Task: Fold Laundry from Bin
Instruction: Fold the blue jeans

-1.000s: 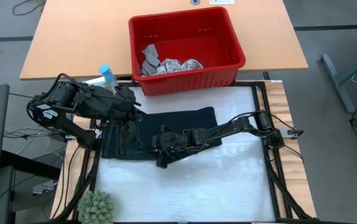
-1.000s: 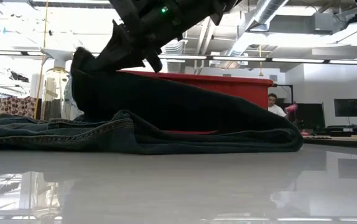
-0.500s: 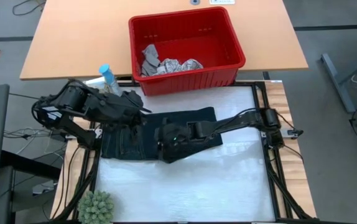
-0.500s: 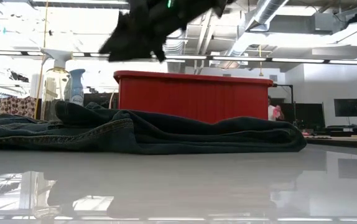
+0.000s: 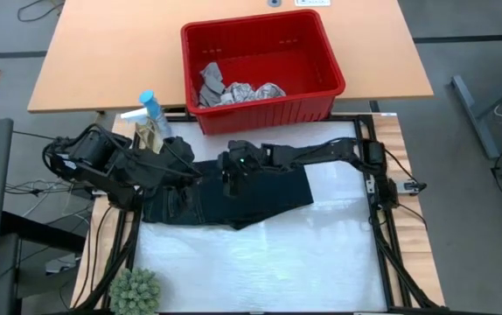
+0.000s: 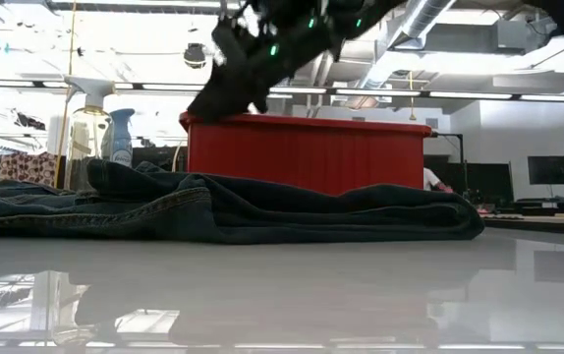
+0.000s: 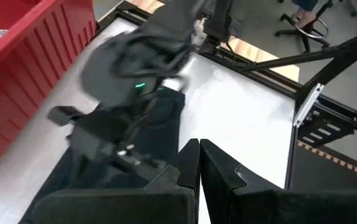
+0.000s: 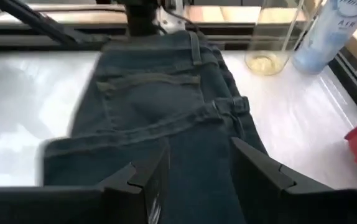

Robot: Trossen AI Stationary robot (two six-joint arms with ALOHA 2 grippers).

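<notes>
The trousers [image 5: 233, 194] lie folded on the white mat [image 5: 321, 254], in front of the bin [image 5: 264, 105]; from table height they are a low dark heap with the fold rounded at one end and the waistband flat at the other. The right gripper [image 5: 232, 172] hangs over the far edge of the fold, lifted clear of the cloth in the low view, its jaws parted and holding nothing; between its fingers [image 8: 153, 177] I see only denim below. The left gripper [image 5: 184, 166] sits at the waistband end, jaws shut tight, fingers [image 7: 194, 168] pressed together; I cannot tell whether any cloth is pinched there. A grey cloth [image 5: 211, 80] and a leaf-print cloth [image 5: 255, 91] sit in the bin, unfolded.

From where I stand, the fold looks laid but not pressed; the upper layer sits puffed, so it could slump or slide open if either arm brushes it on the way out. The two grippers are near each other over the same edge; a careless swing could knock them together or snag a belt loop. The spray bottle [image 5: 150, 107] and the clear bottle [image 8: 272, 37] stand just beside the waistband, and a tug on the cloth or a wide left elbow could tip them. The bin's near wall is close to the right arm's path.
</notes>
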